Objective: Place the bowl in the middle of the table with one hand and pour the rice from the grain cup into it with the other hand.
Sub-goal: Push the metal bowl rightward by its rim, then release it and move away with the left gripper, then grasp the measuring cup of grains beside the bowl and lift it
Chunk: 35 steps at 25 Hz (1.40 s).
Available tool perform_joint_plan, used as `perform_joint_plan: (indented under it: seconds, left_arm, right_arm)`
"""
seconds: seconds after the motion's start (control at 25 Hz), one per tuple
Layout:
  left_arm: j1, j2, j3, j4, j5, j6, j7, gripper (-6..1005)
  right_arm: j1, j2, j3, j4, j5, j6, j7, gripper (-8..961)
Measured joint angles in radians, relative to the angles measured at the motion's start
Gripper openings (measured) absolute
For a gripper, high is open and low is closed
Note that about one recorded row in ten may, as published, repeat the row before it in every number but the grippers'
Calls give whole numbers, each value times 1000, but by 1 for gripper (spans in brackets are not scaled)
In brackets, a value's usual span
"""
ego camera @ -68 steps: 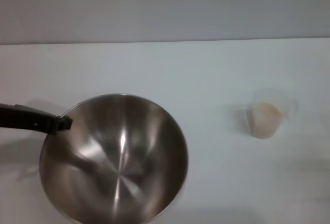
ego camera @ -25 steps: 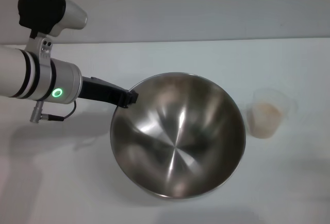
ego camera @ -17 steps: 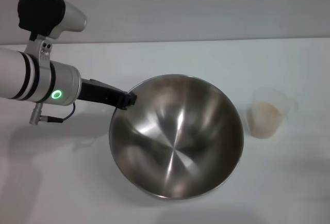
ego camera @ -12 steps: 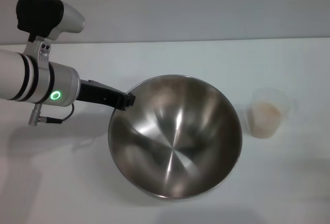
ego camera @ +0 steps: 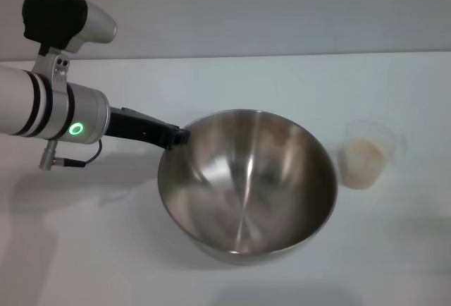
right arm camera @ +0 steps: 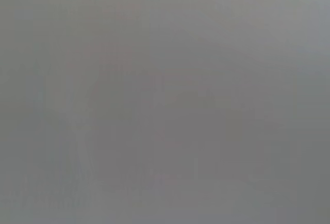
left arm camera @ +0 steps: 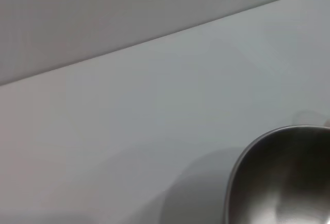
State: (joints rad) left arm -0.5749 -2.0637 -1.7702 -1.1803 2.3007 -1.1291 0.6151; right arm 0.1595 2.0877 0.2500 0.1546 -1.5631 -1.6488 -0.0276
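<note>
The left pincer (ego camera: 179, 137) opens to let go of the bowl (ego camera: 248, 185) at its rim, setting it mid-surface (ego camera: 232, 80) beside the grain cup (ego camera: 367, 154) for pouring.

Open table (ego camera: 394, 249) lies right of and behind the grain cup (ego camera: 366, 156); the bowl (ego camera: 246, 186) crowds its left.
</note>
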Motion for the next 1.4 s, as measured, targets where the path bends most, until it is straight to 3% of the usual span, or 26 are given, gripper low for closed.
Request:
perform_joint_plan:
  seconds: [0.2,0.28,0.36,0.44,0.48,0.52,0.64,0.68,0.72,0.76,0.84,0.88,0.92,1.04,1.08,1.12,1.28,1.4]
  left_arm:
    - [37,-3,2,-128,-2,-1,9,146]
    - [79,-4,18,-250,-7,26,42,212]
    - [98,-4,30,-291,-6,49,61,278]
    - [172,-5,89,-393,5,179,125,344]
    - [271,-4,172,-461,18,366,198,392]
    - [271,-4,172,-461,18,366,198,441]
    - [450,-3,362,-490,25,847,358,586]
    - [508,-2,474,-437,38,1108,428,624]
    - [508,-2,474,-437,38,1108,428,662]
    - [524,-2,518,-399,55,1252,447,700]
    - [546,0,587,-295,107,1578,442,776]
    - [557,1,614,-201,142,1835,389,814]
    - [557,1,614,-201,142,1835,389,823]
    - [564,0,615,-64,158,2032,254,832]
    - [557,-1,613,61,161,2117,142,832]
    - [557,-1,613,61,161,2117,142,832]
    - [515,-6,613,324,155,2280,-42,832]
    - [510,-9,615,411,153,2337,-125,832]
  right_arm:
    - [0,0,0,-3,0,0,0,767]
    - [0,-1,0,-3,0,0,0,767]
    - [0,-1,0,-3,0,0,0,767]
    - [0,-2,0,-3,0,0,0,767]
    - [0,-2,0,-4,0,0,0,767]
    - [0,-2,0,-4,0,0,0,767]
    - [-3,-2,0,-4,0,-2,0,767]
    - [-8,-1,0,-4,0,-3,0,767]
    - [-8,-1,0,-4,0,-3,0,767]
    - [-15,-1,-1,-4,0,-3,0,767]
    - [-19,-1,-5,-4,0,-2,0,767]
    - [-25,-1,-20,-5,0,9,-1,767]
    - [-25,-1,-20,-5,0,9,-1,767]
    - [-27,-2,-43,-9,0,46,-2,767]
    - [-22,-2,-58,-11,0,77,-2,767]
    - [-22,-2,-58,-11,0,77,-2,767]
    - [14,-2,-118,-10,-1,155,-3,768]
    - [32,-2,-132,-8,-1,188,-3,768]
